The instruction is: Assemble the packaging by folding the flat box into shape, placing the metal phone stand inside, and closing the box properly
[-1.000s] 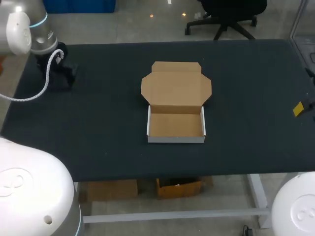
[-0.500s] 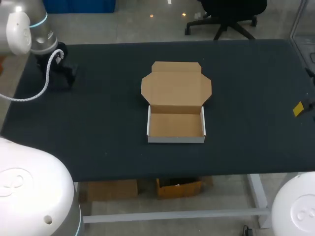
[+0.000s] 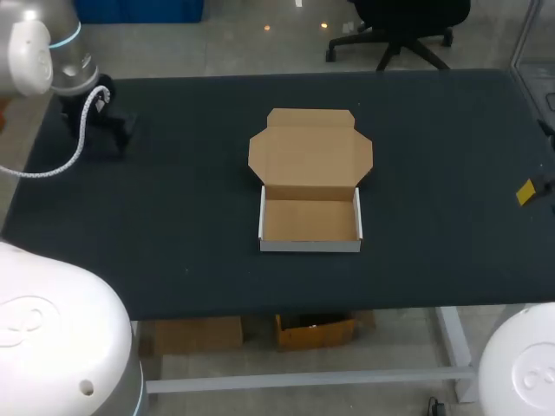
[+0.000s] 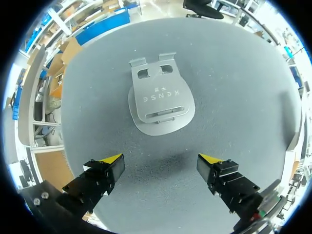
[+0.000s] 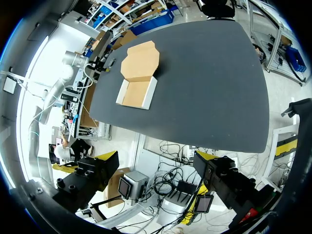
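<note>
The cardboard box point(image 3: 310, 217) stands folded up at the table's middle, white outside and brown inside. Its lid point(image 3: 310, 154) lies open toward the far side and the tray is empty. The grey metal phone stand point(image 4: 158, 100) lies flat on the dark table top, just ahead of my left gripper point(image 4: 161, 159), which hovers open above it. In the head view that gripper point(image 3: 111, 130) is at the far left corner and hides the stand. My right gripper point(image 5: 157, 157) is open and holds nothing. It hangs at the right edge of the head view, far from the box point(image 5: 139, 75).
The black table point(image 3: 173, 208) carries nothing else around the box. A white cable point(image 3: 74, 147) loops from my left arm over the far left corner. One yellow tip of my right gripper point(image 3: 525, 191) shows at the right edge.
My left arm has shifted slightly to the left at the far corner. The box and the right gripper have not moved.
</note>
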Robot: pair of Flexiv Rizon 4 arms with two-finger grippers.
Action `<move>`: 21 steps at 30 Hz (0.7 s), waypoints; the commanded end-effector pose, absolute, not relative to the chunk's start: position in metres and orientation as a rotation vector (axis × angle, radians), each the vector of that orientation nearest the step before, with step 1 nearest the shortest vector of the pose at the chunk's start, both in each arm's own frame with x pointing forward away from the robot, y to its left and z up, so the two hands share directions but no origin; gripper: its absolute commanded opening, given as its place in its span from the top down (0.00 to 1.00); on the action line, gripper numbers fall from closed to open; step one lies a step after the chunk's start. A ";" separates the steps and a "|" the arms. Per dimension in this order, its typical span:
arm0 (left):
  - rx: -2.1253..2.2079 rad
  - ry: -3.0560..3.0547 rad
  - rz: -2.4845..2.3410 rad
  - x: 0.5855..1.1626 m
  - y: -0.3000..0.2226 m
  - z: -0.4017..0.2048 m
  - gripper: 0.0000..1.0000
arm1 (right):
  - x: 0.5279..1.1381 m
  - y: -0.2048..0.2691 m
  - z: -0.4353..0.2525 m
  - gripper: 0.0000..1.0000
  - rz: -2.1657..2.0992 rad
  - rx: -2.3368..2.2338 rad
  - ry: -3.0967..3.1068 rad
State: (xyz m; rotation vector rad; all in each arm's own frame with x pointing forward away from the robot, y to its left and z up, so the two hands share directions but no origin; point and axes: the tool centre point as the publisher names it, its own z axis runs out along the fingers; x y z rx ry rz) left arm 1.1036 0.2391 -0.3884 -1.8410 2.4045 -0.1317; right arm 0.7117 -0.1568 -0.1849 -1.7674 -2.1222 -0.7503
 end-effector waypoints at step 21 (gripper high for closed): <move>-1.880 2.366 -0.101 1.121 0.227 -0.393 0.00 | 0.711 -0.157 -0.183 0.00 -0.750 -1.765 -2.122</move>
